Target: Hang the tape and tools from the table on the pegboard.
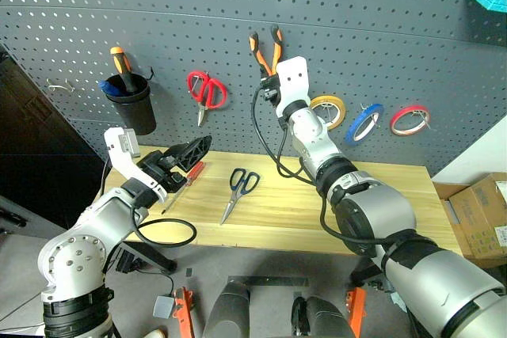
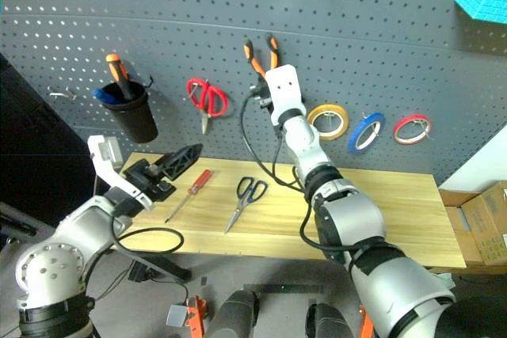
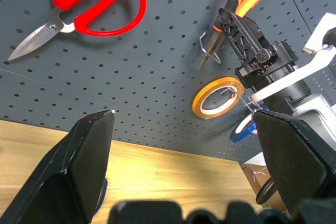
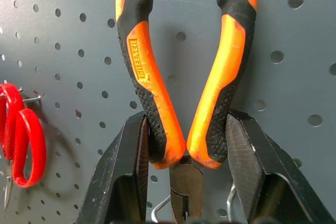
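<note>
From the head camera, the right gripper is raised against the dark grey pegboard, holding orange-and-black pliers handles-up just left of the yellow tape roll, apparently to seat them on a hook. Below the pegboard, blue-handled scissors and a red-handled screwdriver lie on the wood table. The blue tape already hangs beside the yellow roll.

The left wrist camera shows the left gripper wide open and empty, and the hook at the pliers' nose.

The right wrist camera shows the two fingers closed on the handles.
</note>
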`<state>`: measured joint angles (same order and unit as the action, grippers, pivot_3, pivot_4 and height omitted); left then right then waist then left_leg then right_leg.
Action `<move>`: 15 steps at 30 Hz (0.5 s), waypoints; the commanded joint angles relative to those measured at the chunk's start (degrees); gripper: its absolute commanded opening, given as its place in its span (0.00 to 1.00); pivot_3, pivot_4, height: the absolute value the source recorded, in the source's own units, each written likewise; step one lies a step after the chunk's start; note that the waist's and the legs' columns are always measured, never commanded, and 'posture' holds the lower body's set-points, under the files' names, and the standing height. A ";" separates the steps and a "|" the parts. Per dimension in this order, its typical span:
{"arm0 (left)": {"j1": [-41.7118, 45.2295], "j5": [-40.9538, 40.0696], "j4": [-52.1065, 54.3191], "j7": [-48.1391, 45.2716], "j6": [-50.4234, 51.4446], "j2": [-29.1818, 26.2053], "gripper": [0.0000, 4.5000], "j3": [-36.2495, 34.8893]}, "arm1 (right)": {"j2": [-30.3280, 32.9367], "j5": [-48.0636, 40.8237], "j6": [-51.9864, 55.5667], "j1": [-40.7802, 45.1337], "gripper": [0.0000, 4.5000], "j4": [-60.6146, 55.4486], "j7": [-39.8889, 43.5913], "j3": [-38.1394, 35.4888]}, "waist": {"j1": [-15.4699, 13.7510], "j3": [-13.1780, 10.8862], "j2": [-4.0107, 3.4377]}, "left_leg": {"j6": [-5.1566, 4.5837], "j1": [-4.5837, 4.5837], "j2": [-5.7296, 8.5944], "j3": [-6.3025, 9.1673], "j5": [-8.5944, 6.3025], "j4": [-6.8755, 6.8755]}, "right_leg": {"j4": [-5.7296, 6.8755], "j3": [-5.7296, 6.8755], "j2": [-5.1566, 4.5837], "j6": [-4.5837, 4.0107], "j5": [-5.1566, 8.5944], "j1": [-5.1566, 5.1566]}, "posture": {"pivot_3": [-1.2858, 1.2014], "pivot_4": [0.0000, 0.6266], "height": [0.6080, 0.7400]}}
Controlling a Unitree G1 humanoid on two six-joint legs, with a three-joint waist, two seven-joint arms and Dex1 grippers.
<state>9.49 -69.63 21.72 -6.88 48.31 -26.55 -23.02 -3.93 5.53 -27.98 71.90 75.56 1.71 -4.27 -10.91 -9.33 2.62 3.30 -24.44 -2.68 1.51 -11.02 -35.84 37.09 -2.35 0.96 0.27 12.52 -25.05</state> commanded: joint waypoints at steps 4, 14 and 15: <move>0.91 0.01 0.87 -0.59 -1.33 -0.16 1.00 0.05 | 0.25 0.24 0.15 -0.19 0.87 -2.48 0.67 0.73 | 0.07 0.00 0.00 | 0.00 0.00 0.00 0.00 0.00 0.00 | 0.01 -0.01 0.00 0.00 0.00 -0.01 | 0.68 0.19 1.00; 1.10 4.95 -0.11 -0.19 -1.98 -0.24 1.00 2.20 | 1.89 -1.20 -0.60 -5.19 1.00 -7.44 3.02 1.12 | 0.09 0.00 0.00 | 0.00 0.02 0.03 0.01 0.00 -0.03 | -0.01 -0.01 0.00 0.06 0.09 0.06 | 0.67 0.20 1.00; 1.25 6.35 -0.60 0.15 -2.38 -0.14 1.00 2.49 | 1.91 -1.54 -0.58 -6.64 1.00 -9.33 4.26 1.26 | 0.14 0.01 0.00 | 0.00 0.02 0.03 -0.01 0.00 -0.03 | -0.01 -0.03 0.00 0.06 0.09 0.05 | 0.67 0.20 1.00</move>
<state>9.90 -65.26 21.06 -6.86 47.61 -26.43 -20.95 -2.51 5.26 -27.22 65.85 70.25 4.13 -3.17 -10.78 -9.32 2.62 3.30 -24.41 -2.65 1.51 -11.02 -35.88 37.07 -2.38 0.96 0.33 12.61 -24.99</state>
